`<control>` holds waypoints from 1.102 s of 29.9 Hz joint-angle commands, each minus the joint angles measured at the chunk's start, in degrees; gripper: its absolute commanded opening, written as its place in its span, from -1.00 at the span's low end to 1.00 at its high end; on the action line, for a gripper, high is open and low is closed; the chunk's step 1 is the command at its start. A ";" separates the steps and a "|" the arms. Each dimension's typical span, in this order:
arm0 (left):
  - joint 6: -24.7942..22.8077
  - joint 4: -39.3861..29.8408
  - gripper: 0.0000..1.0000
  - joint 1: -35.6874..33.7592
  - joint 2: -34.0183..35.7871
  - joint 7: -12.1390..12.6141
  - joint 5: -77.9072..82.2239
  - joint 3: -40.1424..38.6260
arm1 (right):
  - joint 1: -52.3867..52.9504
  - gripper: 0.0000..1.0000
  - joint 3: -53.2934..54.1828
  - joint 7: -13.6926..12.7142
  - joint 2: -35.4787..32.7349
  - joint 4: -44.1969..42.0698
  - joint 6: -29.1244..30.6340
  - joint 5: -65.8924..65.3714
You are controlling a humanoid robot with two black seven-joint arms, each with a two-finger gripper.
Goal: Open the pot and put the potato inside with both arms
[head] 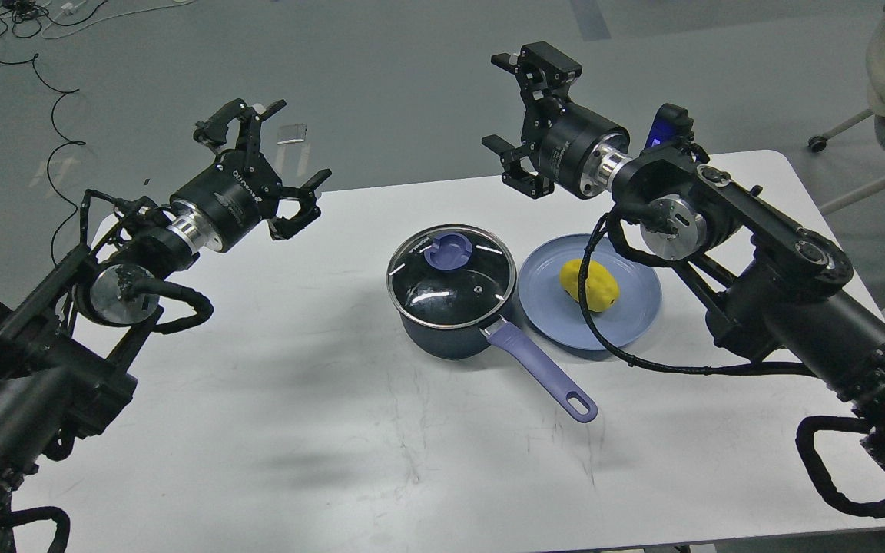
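A dark blue pot (450, 330) stands in the middle of the white table (296, 430). A glass lid (450, 286) with a purple knob (446, 252) covers it, and its purple handle (541, 372) points toward the front right. A yellow potato (590, 284) lies on a blue plate (634, 315) just right of the pot. My left gripper (270, 165) is open and empty, raised above the table's far left edge. My right gripper (508, 104) is open and empty, raised beyond the table's far edge, behind the pot and plate.
A black cable (604, 338) from my right arm hangs over the plate, in front of the potato. Cables (51, 100) and a small flat object (292, 134) lie on the grey floor beyond the table. A chair base (842, 130) stands at the far right.
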 commanded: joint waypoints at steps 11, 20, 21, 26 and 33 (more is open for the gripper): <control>1.66 0.13 0.96 0.09 -0.09 0.28 0.18 0.54 | -0.35 1.00 -0.08 0.00 -0.02 0.08 0.01 0.00; 1.57 0.05 0.96 0.00 0.00 -0.25 0.18 0.45 | -0.09 1.00 -0.16 0.00 -0.19 0.25 0.01 -0.09; 1.57 0.05 0.96 0.00 0.00 -0.34 0.18 0.45 | -0.09 1.00 -0.25 0.00 -0.28 0.26 0.01 -0.09; 1.57 0.05 0.96 -0.09 0.09 -0.43 0.27 0.45 | -0.09 1.00 -0.69 0.00 -0.46 0.26 0.01 -0.09; 5.09 -0.04 0.96 -0.61 0.09 -0.60 5.62 0.80 | -0.09 1.00 -0.78 0.00 -0.46 0.26 0.01 -0.09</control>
